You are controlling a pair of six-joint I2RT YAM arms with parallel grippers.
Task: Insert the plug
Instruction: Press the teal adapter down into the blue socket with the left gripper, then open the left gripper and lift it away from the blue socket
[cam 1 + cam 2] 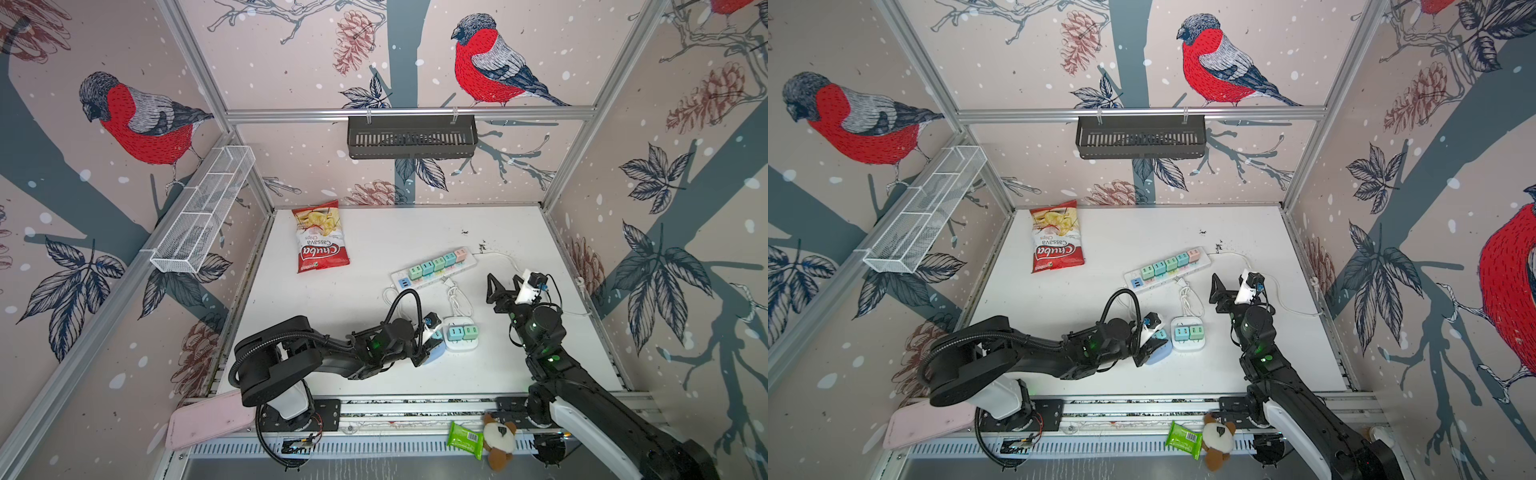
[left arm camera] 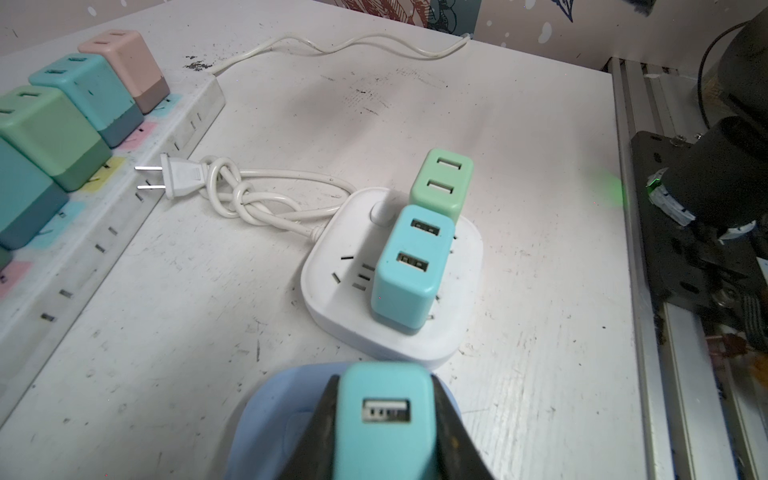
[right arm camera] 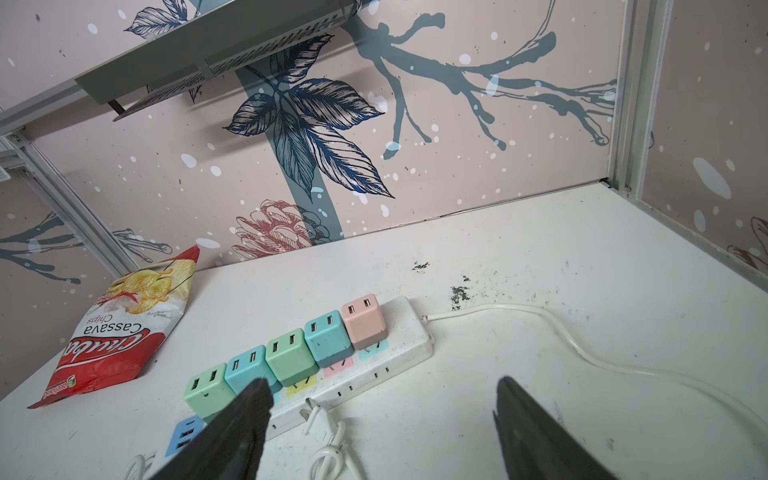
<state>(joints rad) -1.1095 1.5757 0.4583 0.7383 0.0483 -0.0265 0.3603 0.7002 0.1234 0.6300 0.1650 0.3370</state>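
Left pincer (image 1: 431,344) clamps teal cube plug (image 2: 382,419) over pale-blue round socket base (image 2: 270,395); right pincer (image 3: 382,382) spread, empty. Hidden prongs may misalign, jam.

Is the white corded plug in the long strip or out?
Out: the plug lies on the table, both prongs bare, beside the strip.

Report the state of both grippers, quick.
Left gripper: shut on the blue charger plug.
Right gripper: open, holding nothing, above the table near the long power strip.
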